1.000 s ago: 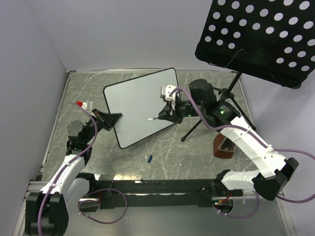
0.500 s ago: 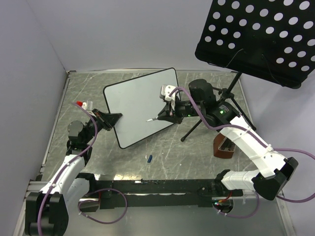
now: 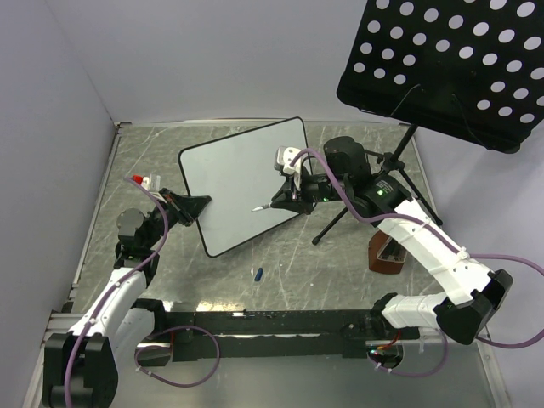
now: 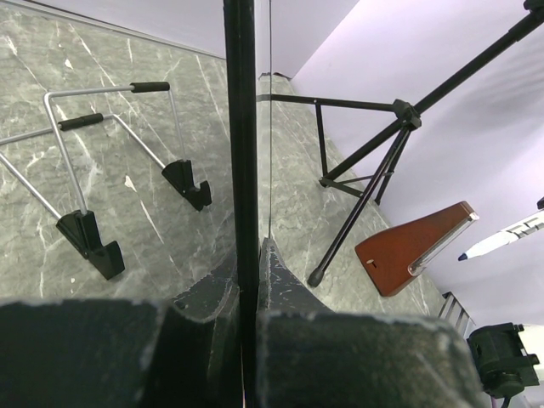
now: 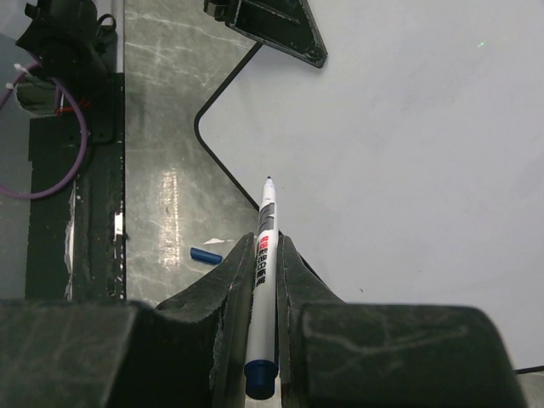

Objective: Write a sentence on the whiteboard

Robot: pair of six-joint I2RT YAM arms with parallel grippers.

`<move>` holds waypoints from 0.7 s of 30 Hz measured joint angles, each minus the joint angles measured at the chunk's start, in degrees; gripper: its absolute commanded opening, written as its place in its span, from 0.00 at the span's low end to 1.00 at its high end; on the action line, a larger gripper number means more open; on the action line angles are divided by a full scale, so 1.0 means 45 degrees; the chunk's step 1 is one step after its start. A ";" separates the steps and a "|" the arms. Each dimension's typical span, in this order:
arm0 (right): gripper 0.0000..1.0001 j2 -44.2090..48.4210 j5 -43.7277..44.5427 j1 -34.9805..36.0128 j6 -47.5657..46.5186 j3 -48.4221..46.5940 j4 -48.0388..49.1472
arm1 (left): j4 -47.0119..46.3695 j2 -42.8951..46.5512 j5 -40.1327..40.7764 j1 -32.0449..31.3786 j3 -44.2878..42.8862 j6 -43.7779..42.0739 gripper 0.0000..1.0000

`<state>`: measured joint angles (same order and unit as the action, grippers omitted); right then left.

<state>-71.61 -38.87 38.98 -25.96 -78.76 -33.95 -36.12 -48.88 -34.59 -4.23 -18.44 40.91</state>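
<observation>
- A small blue cap (image 3: 257,274) lies on the table (image 3: 170,263) toward its near edge, apart from the board.
- The left jaws, on the left arm (image 3: 127,280), are clamped on the left edge of the whiteboard (image 3: 238,183). In the left wrist view its black rim runs edge-on between them.
- The whiteboard sits tilted over the middle of the table, its visible face plain white.
- The right jaws, on the right arm (image 3: 425,246), are closed around a white marker (image 5: 263,246). Its dark tip points at the board's near right part; whether it touches is unclear.
- A brown wooden wedge (image 3: 384,253) stands toward the table's right edge, near a black tripod (image 3: 336,223).
- A wire easel (image 4: 89,242) rests on the table beyond the board.
- A black perforated music-stand panel (image 3: 442,68) hangs over the far right corner.
</observation>
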 measured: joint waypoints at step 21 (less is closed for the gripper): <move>0.00 -0.1127 0.0539 0.0321 -0.0253 -0.1812 -0.1195 | 0.0092 0.0000 0.0044 -0.0034 0.0000 -0.0005 0.01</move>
<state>-76.69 -36.45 40.42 -27.09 -86.91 -39.33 -35.70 -48.88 -34.39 -4.38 -18.44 40.88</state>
